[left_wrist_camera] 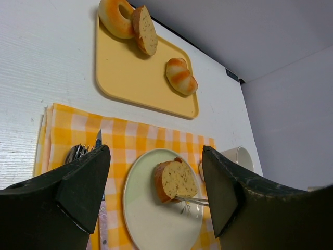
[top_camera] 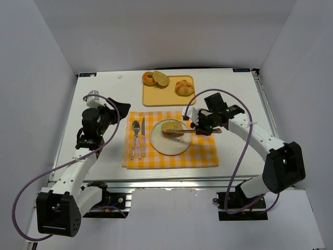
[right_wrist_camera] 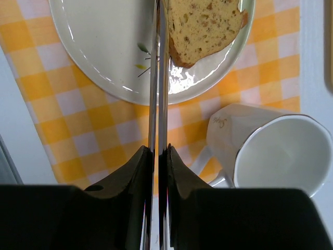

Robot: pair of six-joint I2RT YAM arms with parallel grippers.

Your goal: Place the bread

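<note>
The left end effector (left_wrist_camera: 154, 182) is held spread and empty over the left of the white desk (top_camera: 104, 156). The flat brown speckled bread slice (top_camera: 171, 126) is seen resting on the round pale-green plate (top_camera: 156, 143), toward its far rim. Thin metal tongs (top_camera: 190, 132) are pinched by the right end effector (right_wrist_camera: 157, 153), with their tips at the slice. Whether the slice is gripped cannot be told. Placement is judged nearly done. Next, the tongs must be drawn clear without the bread being dragged.

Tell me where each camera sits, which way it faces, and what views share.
Top external: above and behind, looking down on the table; left arm and right arm show.
Left wrist: facing the far tray; open left pincer frames it.
Right wrist: looking along tongs gripped by the right pincer.
All share the bread on the plate.
</note>
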